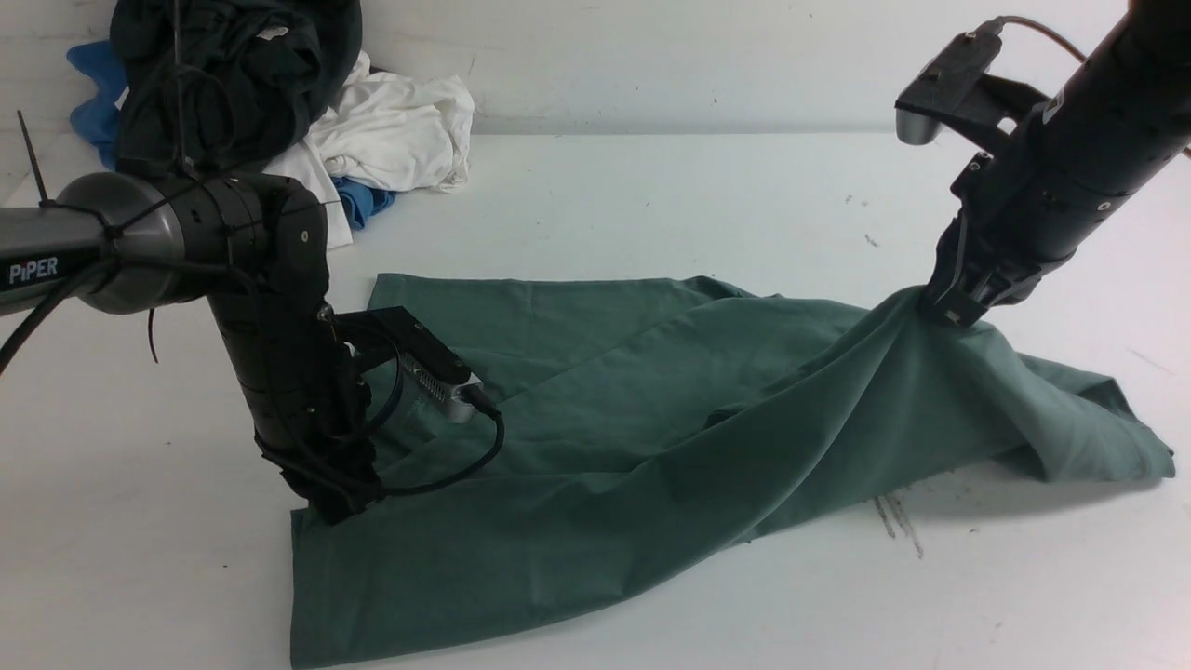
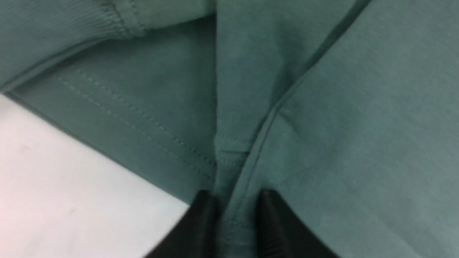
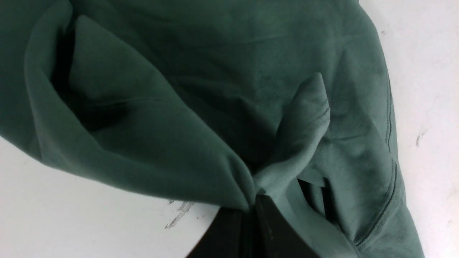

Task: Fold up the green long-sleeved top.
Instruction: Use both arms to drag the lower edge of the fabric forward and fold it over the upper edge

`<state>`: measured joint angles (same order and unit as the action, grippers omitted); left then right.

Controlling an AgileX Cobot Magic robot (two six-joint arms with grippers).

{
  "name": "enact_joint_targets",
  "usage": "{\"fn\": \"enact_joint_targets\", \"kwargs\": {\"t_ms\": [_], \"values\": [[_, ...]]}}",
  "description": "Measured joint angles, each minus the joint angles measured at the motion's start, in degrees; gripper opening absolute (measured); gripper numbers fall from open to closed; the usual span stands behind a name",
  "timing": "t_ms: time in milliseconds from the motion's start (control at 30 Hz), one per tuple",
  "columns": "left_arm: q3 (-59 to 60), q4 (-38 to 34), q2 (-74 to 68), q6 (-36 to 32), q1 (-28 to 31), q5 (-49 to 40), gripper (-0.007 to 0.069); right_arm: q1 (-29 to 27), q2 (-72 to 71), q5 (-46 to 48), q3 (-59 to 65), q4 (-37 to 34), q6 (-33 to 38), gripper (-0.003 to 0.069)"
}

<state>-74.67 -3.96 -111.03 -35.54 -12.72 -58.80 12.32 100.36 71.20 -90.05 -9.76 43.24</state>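
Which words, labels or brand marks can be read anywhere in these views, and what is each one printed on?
"PiPER": white letters on the grey link of the left arm.
Green long-sleeved top: no print or label shows in any view.
Pale patch on the black garment: too small to read.

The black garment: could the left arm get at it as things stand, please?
Probably yes: the black garment lies just behind the left arm, nothing between, though its jaws must first release the top.
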Motion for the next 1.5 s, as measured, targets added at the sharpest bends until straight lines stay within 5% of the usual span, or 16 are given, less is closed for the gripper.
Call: {"fn": "enact_joint_targets", "kwargs": {"t_ms": [167, 500, 833, 1067, 1300, 1500], "values": [[0.0, 0.0, 2.0, 0.0, 0.0, -0.7, 0.0015, 0.0, 0.0, 0.0, 0.0, 0.0, 0.0, 0.0009], [0.0, -0.1, 5.8, 0.0, 0.0, -1.1, 0.0018, 0.0, 0.0, 0.0, 0.0, -0.1, -0.6, 0.0009], [0.0, -2.3, 1.2, 0.0, 0.0, -1.0, 0.0171, 0.0, 0.0, 0.0, 0.0, -0.1, -0.6, 0.0009], [0.0, -2.6, 0.7, 0.0, 0.0, -1.0, 0.0203, 0.0, 0.0, 0.0, 0.0, -0.1, -0.6, 0.0009], [0.0, -1.5, 2.8, 0.3, 0.0, -1.0, 0.0022, 0.0, 0.0, 0.0, 0.0, 2.0, -0.6, 0.0009], [-2.3, 2.1, 8.9, 0.8, 0.0, -1.1, 0.0006, -0.4, 0.0, 0.0, 0.0, 2.9, -0.6, 0.0009]]}}
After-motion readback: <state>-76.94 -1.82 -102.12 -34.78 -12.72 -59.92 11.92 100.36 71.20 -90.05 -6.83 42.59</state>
